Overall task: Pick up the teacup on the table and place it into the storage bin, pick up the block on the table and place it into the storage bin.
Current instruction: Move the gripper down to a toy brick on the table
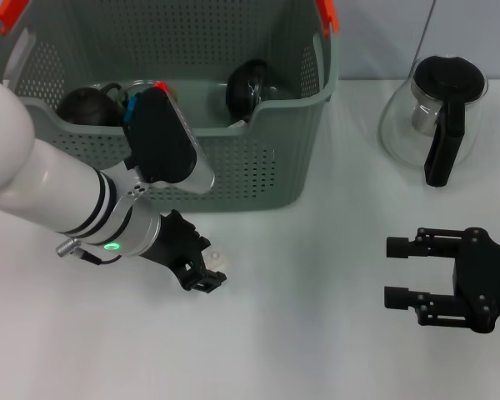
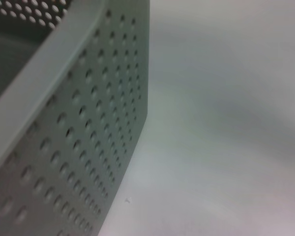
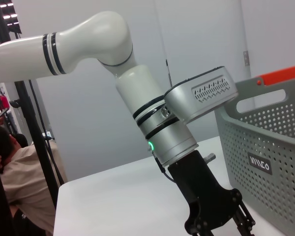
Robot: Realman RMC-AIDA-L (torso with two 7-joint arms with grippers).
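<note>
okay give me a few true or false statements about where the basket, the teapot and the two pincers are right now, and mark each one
1. The storage bin holds dark round items. True.
2. The glass teapot stands inside the bin. False: it stands on the table, beside the bin.
3. The left pincer is down at the table in front of the bin, by a small pale block. True.
4. The right pincer grips the teapot handle. False: it is open and apart from the teapot.
</note>
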